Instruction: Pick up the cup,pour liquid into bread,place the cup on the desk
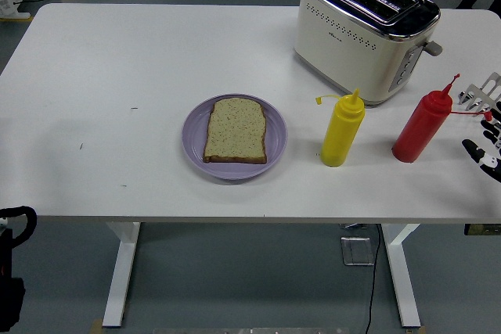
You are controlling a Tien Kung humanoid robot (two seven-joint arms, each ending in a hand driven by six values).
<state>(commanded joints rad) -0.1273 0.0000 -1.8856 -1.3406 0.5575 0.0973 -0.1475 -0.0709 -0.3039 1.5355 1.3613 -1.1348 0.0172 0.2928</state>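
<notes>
A slice of brown bread [236,130] lies flat on a purple plate [195,142] near the table's middle. To its right stands a yellow squeeze bottle [342,131], and further right a red squeeze bottle [421,128], both upright with caps flipped off. The red bottle is the cup. My right hand [484,137] comes in at the right edge, just right of the red bottle and apart from it, fingers spread and holding nothing. My left arm [11,260] rests low at the bottom left corner, below the table's edge.
A cream and chrome toaster [364,30] stands at the back right, behind both bottles. The white table [102,76] runs wide to the left of the plate. Cables lie on the floor beyond the far edge.
</notes>
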